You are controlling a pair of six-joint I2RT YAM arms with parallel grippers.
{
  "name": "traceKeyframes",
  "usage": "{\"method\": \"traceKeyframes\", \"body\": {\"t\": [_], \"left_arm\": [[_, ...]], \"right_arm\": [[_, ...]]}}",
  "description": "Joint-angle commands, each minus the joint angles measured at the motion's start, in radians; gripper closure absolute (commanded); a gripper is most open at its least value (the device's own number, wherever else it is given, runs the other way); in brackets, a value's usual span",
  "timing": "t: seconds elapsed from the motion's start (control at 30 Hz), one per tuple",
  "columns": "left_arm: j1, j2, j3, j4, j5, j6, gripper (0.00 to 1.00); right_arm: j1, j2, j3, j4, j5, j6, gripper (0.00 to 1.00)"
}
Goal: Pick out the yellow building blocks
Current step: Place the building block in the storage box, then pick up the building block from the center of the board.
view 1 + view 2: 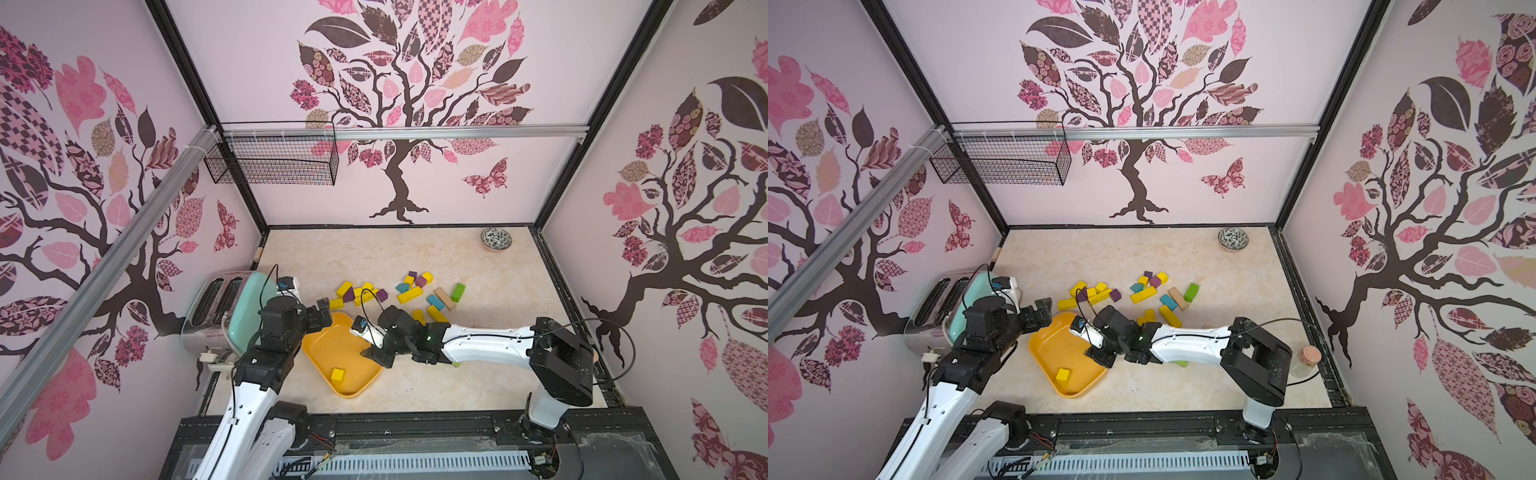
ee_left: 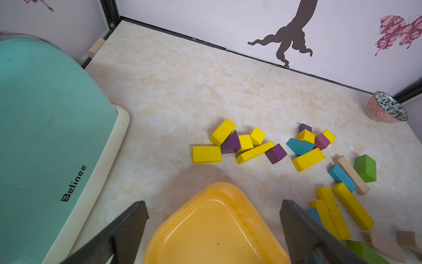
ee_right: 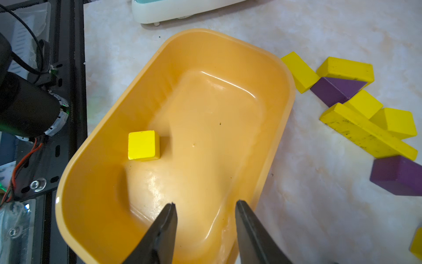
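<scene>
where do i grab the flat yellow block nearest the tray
From above, pinch the block across its two long sides, toward the end away from the purple wedge: it lies flat, that end stands clear, the other end abuts the wedge.

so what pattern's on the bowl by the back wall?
Bowl: dark leaf print inside, pink-red outside; best in left wrist view.

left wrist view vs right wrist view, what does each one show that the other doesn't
Only the left wrist view: the bowl near the wall, a green block, blue blocks and a pale bar. Only the right wrist view: a yellow cube lying inside the tray. Both: the tray, the purple wedge and the long yellow bar in the block pile.
</scene>
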Motion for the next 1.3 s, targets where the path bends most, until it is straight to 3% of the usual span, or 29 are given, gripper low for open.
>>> {"method": "traceKeyframes", "body": {"t": [0.0, 0.13, 0.43, 0.63, 0.7, 0.77, 0.83, 1.0, 1.27], "left_arm": [[0.003, -0.022, 0.016, -0.010, 0.017, 0.000, 0.03], [0.003, -0.021, 0.016, -0.012, 0.071, 0.015, 0.05], [0.002, 0.024, 0.023, 0.021, 0.157, 0.037, 0.13], [0.000, 0.099, 0.046, 0.094, 0.199, -0.032, 0.20], [-0.018, 0.138, 0.050, 0.149, 0.217, -0.078, 0.23], [-0.062, 0.185, 0.064, 0.188, 0.201, -0.091, 0.24], [-0.131, 0.247, 0.106, 0.189, 0.152, -0.068, 0.25], [-0.237, 0.422, 0.214, 0.172, 0.132, -0.024, 0.27], [-0.281, 0.610, 0.338, 0.133, 0.147, 0.028, 0.30]], "right_arm": [[0.006, -0.063, 0.008, 0.013, -0.012, 0.024, 0.53], [0.006, -0.141, -0.026, 0.036, 0.005, 0.031, 0.52], [-0.005, -0.364, -0.163, 0.043, 0.183, 0.050, 0.35], [-0.107, -0.470, -0.237, 0.029, 0.200, 0.137, 0.27], [-0.179, -0.493, -0.274, 0.052, 0.157, 0.207, 0.09], [-0.242, -0.511, -0.312, 0.071, 0.088, 0.253, 0.01], [-0.283, -0.528, -0.334, 0.078, 0.047, 0.278, 0.01], [-0.299, -0.590, -0.383, 0.067, 0.102, 0.247, 0.04], [-0.320, -0.625, -0.456, 0.073, 0.187, 0.215, 0.12]]}}
